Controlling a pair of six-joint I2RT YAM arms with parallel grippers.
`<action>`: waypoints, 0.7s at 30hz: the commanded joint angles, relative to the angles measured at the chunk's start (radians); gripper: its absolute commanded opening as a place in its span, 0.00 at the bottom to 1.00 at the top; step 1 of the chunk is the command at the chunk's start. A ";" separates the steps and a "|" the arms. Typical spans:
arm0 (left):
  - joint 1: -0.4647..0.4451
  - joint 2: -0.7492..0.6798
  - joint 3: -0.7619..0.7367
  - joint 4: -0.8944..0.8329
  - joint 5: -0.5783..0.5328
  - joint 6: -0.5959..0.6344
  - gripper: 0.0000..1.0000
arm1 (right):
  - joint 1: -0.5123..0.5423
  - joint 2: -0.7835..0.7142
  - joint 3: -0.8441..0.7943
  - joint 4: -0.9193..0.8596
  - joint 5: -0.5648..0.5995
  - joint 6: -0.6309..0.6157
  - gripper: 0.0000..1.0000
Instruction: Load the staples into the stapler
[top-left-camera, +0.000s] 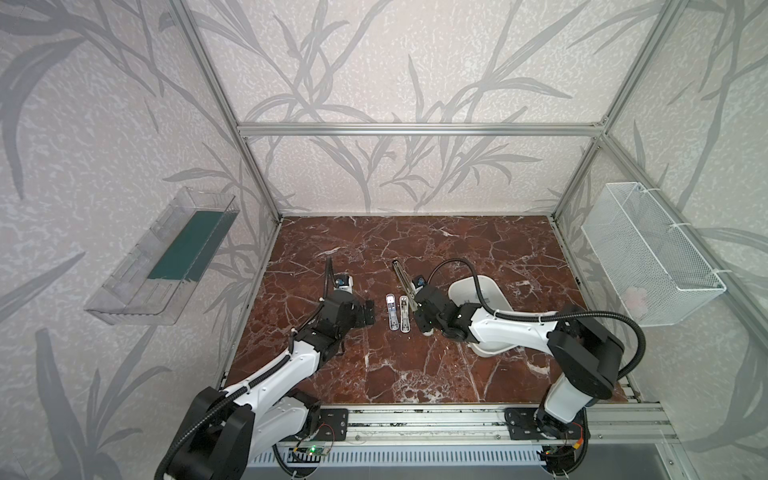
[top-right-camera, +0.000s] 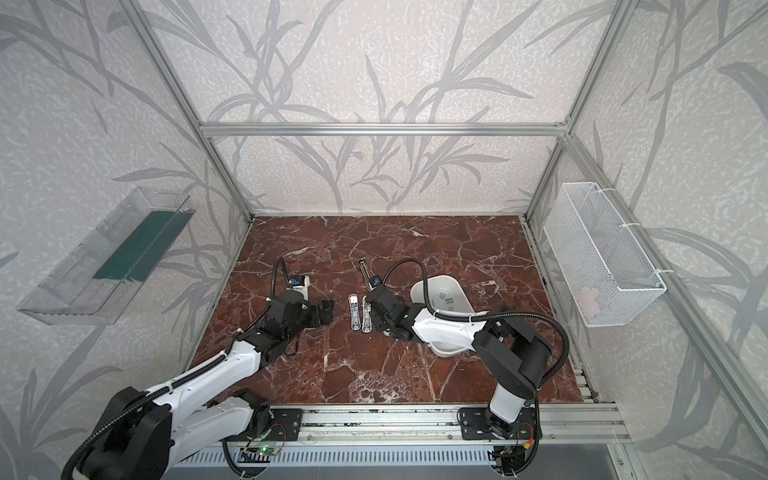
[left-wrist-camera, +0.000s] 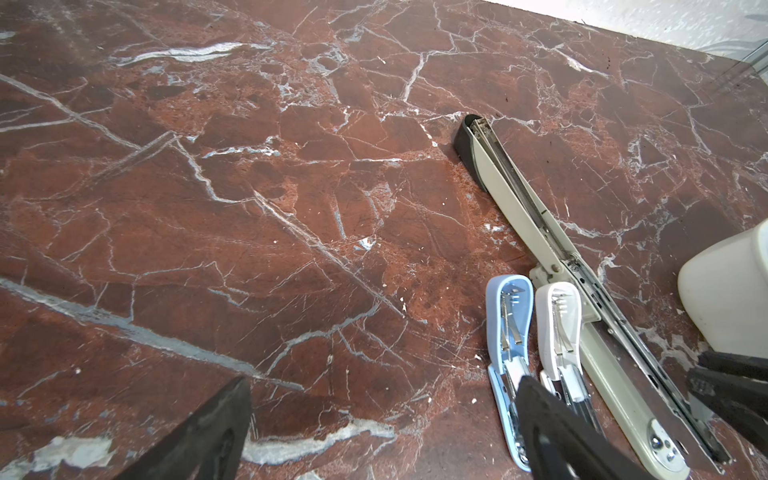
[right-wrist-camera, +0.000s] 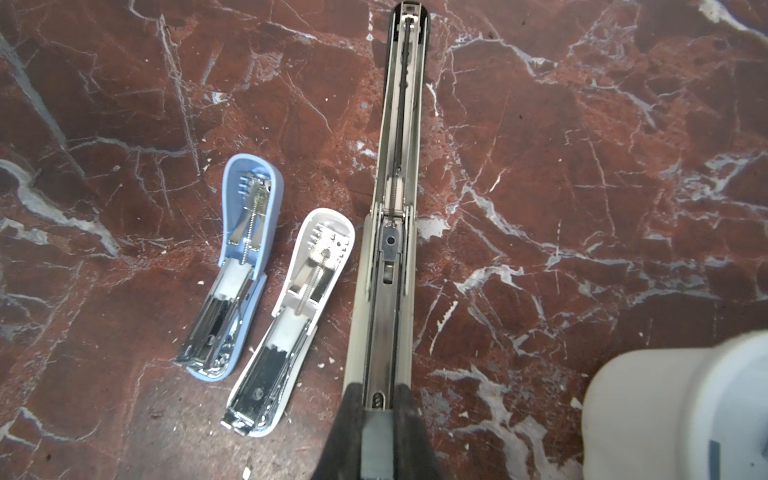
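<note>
Red marble table (top-left-camera: 415, 374); right gripper (right-wrist-camera: 376, 395) pinches staple strip (right-wrist-camera: 376, 440) over long stapler (right-wrist-camera: 395, 208), mid-frame in top views. Left gripper (left-wrist-camera: 384, 382) spread. More staples (top-right-camera: 443, 296) in white tub (top-right-camera: 459, 291), centre-right. Strip light, stiff, likely brittle; hold long sides.

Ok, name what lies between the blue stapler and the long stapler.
The white stapler lies between the blue stapler and the long stapler; the right wrist view shows it.
</note>
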 joint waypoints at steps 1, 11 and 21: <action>0.004 -0.004 0.010 0.009 -0.021 0.006 0.99 | 0.003 -0.007 0.010 -0.004 -0.003 0.004 0.04; 0.004 0.001 0.014 0.008 -0.024 0.006 0.99 | 0.003 0.047 0.024 -0.005 -0.001 0.007 0.03; 0.004 0.004 0.014 0.009 -0.023 0.005 0.99 | 0.003 0.043 0.021 -0.006 0.001 0.012 0.03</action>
